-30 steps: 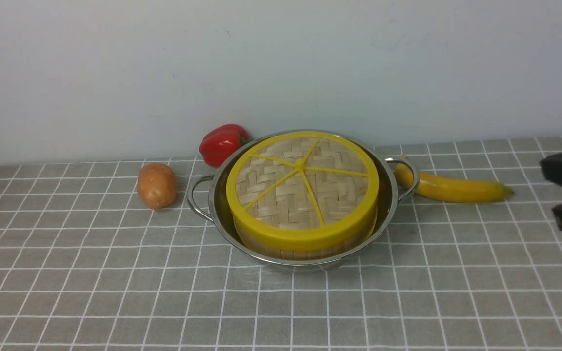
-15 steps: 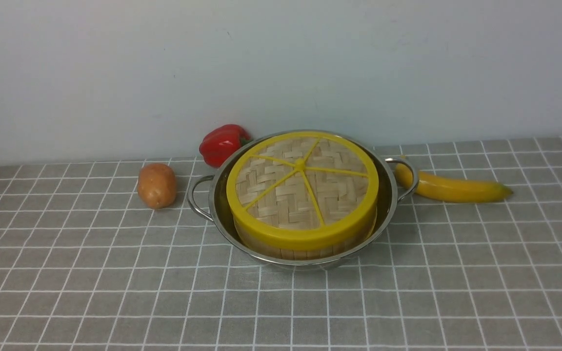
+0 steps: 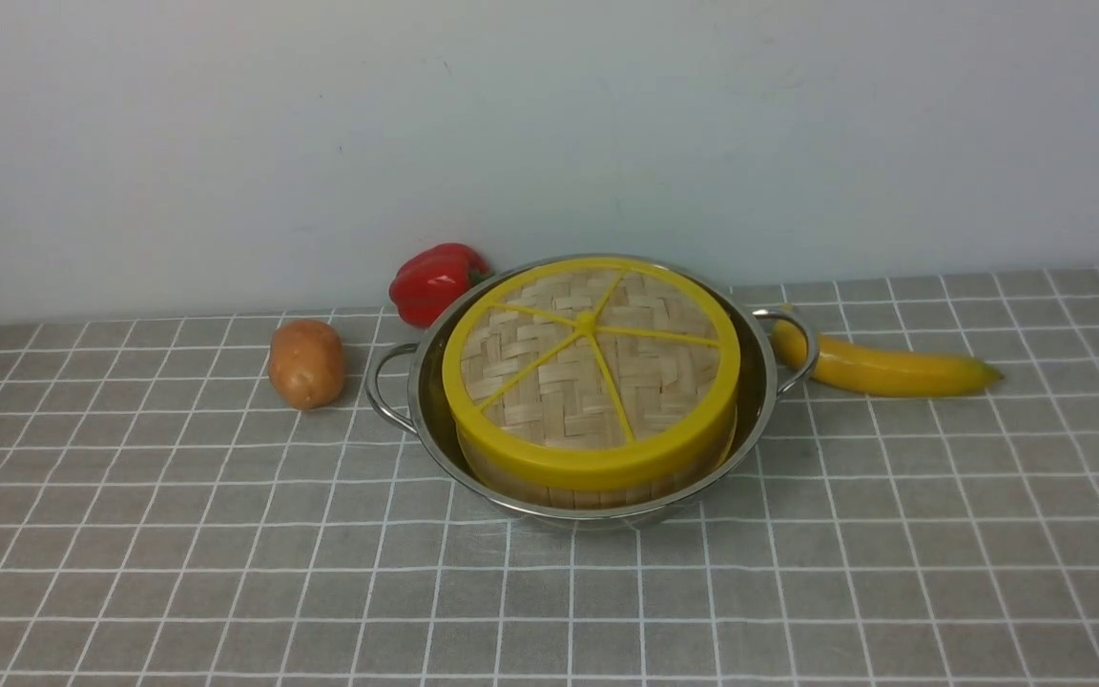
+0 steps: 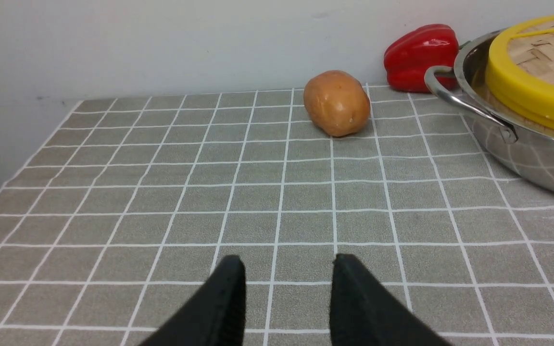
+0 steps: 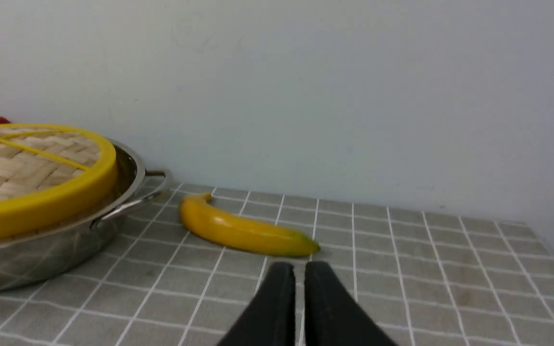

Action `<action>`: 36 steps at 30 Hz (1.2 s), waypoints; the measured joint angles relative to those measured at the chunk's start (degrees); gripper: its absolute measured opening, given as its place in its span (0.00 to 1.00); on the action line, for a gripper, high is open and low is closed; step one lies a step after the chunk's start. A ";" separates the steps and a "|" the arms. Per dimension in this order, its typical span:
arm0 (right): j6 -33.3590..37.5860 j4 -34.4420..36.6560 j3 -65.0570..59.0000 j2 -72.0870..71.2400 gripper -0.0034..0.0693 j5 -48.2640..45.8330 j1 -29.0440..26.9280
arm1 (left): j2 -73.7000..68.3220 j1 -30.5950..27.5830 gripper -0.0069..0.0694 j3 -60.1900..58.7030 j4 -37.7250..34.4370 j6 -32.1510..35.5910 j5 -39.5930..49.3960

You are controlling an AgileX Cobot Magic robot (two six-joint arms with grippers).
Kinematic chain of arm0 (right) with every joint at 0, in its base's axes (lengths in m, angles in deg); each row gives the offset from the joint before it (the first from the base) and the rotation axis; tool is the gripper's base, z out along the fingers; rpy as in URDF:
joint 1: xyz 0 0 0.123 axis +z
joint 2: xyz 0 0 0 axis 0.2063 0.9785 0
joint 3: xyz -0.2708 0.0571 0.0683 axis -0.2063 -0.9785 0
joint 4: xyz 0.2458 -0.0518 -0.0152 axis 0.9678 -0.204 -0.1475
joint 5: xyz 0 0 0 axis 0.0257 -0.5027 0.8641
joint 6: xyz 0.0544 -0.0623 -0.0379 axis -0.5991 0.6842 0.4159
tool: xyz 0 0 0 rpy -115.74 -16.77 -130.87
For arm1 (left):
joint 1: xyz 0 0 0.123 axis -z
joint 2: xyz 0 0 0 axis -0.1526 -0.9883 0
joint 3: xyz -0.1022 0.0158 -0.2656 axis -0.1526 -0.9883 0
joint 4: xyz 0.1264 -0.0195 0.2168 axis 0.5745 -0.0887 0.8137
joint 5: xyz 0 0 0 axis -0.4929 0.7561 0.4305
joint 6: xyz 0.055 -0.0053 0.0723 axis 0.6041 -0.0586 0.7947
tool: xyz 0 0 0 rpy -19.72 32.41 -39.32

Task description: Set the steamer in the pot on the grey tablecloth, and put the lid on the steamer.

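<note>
Though light and stiff, lid (image 3: 590, 367) wants a rim grip; sits on steamer (image 3: 588, 485) inside pot (image 3: 435, 420) on cloth (image 3: 225, 572). Front view: no hands. Left wrist view: left hand (image 4: 286, 269) open, empty, plus potato (image 4: 337, 103). Right wrist view: right hand (image 5: 299, 274) nearly closed, empty, near banana (image 5: 243, 231).

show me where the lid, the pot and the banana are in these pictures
lid (image 3: 588, 324), front view, on the yellow hub where the spokes meet.
pot (image 3: 387, 391), front view, on its left looped handle.
banana (image 5: 243, 230), right wrist view, on the middle of its body.
</note>
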 joint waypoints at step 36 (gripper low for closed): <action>-2.10 -0.21 -0.70 0.00 0.29 -3.66 0.00 | 0.00 0.00 0.41 0.00 0.00 0.00 0.00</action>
